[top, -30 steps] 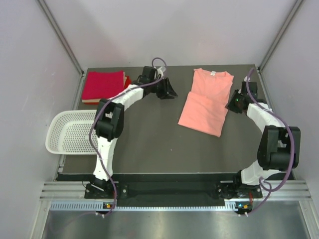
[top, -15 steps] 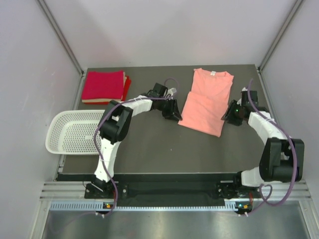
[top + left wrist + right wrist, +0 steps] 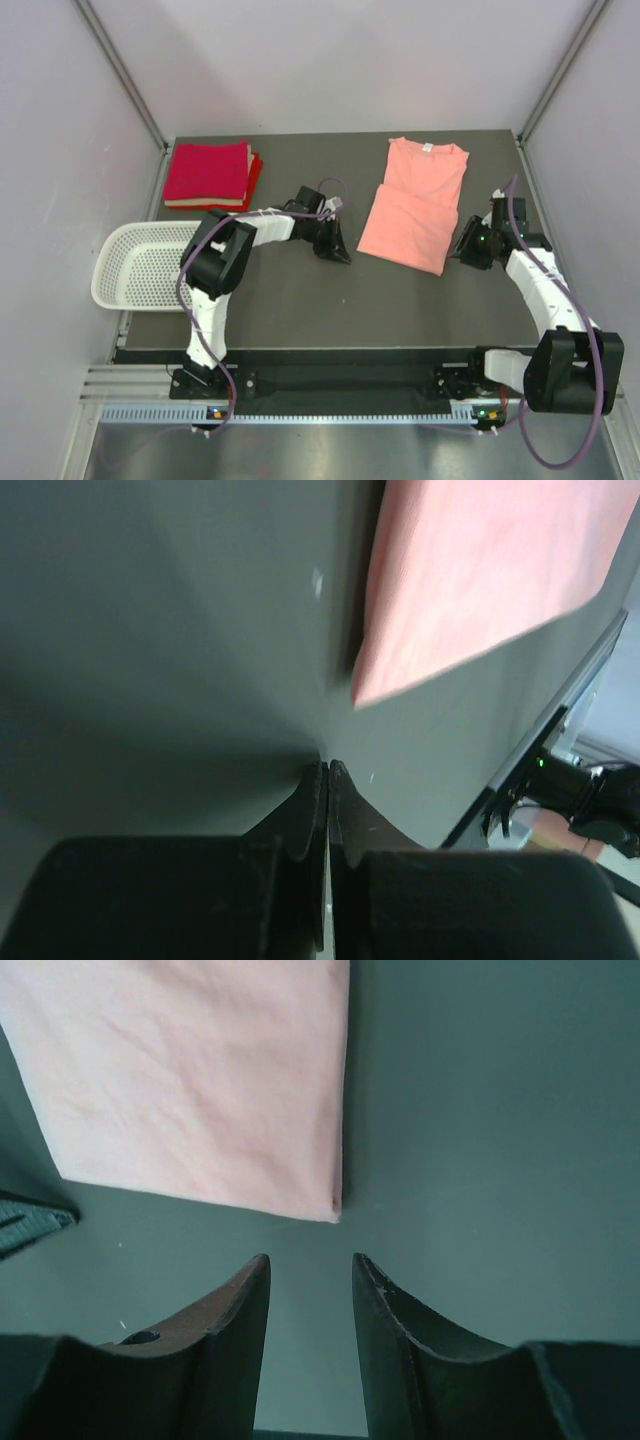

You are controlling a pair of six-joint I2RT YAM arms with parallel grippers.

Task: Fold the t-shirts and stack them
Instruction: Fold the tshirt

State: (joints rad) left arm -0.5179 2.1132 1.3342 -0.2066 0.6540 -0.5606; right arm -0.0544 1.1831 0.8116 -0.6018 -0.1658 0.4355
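Evidently the two arms bracket the near hem of the plain salmon-pink cloth t-shirt (image 3: 415, 205) on purpose. It lies flat on the dark grey tabletop (image 3: 300, 300), right of centre, with its collar toward the far edge and its sleeves tucked in so that it reads as one long panel. The likely next fold carries that hem up toward the collar.

The left gripper (image 3: 327, 772) sits low just beside the shirt's near-left corner. Its black fingers are pressed together, tips at or very near the table surface, and hold nothing; they would have to part before taking cloth. The right gripper (image 3: 310, 1270) hangs just short of the near-right corner, its fingers spread with bare table between them (the wrist view shows the corner just ahead of the tips, not yet between them). Neither gripper touches the shirt.

Taking both corners at once would keep the hem straight as it lifts. One corner alone would probably skew the panel.

At the far-left corner of the table rests the stack of crimson folded t-shirts (image 3: 207, 170), squared up and well apart from the pink one, presumably its destination. A white perforated plastic basket (image 3: 140, 265) sits at the table's left edge.
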